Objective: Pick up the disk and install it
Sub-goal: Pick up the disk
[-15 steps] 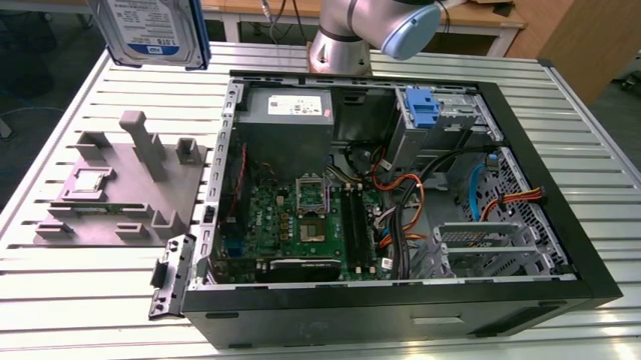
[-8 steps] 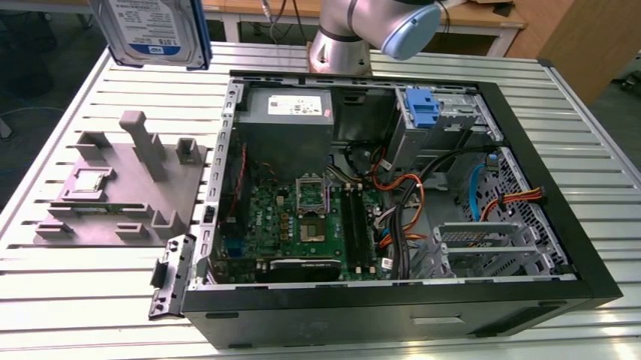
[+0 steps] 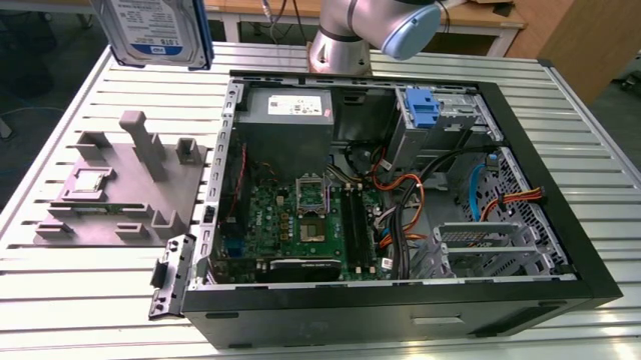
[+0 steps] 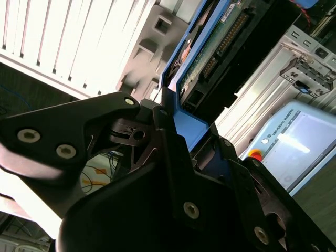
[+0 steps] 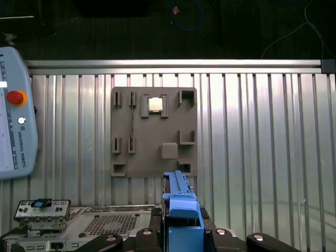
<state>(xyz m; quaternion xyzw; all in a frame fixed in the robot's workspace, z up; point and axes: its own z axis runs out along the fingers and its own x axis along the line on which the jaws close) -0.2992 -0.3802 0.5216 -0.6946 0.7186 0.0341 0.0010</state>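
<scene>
The disk (image 3: 155,30), a silver-grey drive with a blue-and-white label in a blue carrier, hangs high above the table at the exterior view's upper left, over the grey fixture block. In the second wrist view my gripper (image 4: 184,131) is shut on the blue carrier's end, with the disk (image 4: 210,47) and its green circuit board reaching away from the black fingers (image 4: 152,131). The first wrist view looks straight down along the disk's blue edge (image 5: 180,202), held in my gripper (image 5: 184,236).
The open computer case (image 3: 401,296) lies on the slatted metal table (image 3: 80,300), with a blue bracket (image 3: 425,112) in its upper drive bay. The grey fixture block (image 3: 120,187) (image 5: 154,131) holds a small chip (image 5: 154,104). A teach pendant (image 5: 16,115) lies beside the table.
</scene>
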